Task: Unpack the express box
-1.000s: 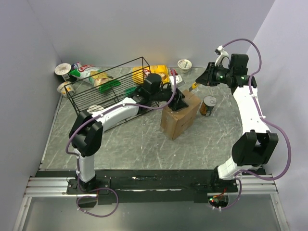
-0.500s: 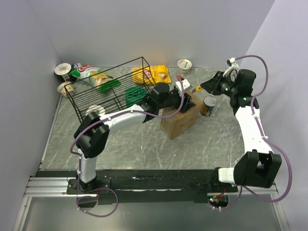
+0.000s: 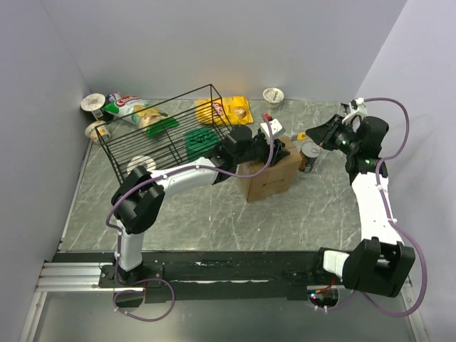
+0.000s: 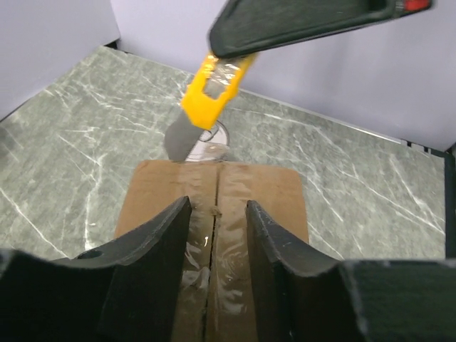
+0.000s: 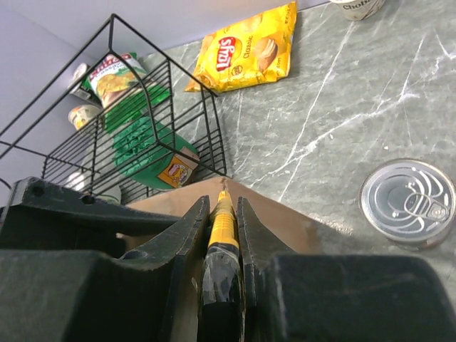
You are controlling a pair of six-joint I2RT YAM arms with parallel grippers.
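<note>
The express box (image 3: 267,182), a brown carton with a clear-taped seam (image 4: 214,235), stands mid-table. My left gripper (image 3: 279,151) rests over its top, and its open fingers (image 4: 171,242) straddle the seam with nothing between them. My right gripper (image 3: 315,134) is shut on a yellow box cutter (image 5: 223,224). In the left wrist view the cutter (image 4: 210,85) hangs just past the box's far edge with its blade (image 4: 182,139) pointing down at the end of the seam. In the right wrist view the tip sits over the box corner (image 5: 299,224).
A tin can (image 3: 309,155) stands just right of the box, under the right gripper. The black wire basket (image 3: 164,128) lies tilted at back left with a green bag (image 3: 199,137) inside. A yellow Lay's bag (image 3: 226,110), a cup (image 3: 273,95) and other snacks (image 3: 125,107) line the back.
The right arm moved slightly to the right and drew the cutter away from the box. The left gripper slid across the box top and its jaws narrowed. The box turned slightly.
</note>
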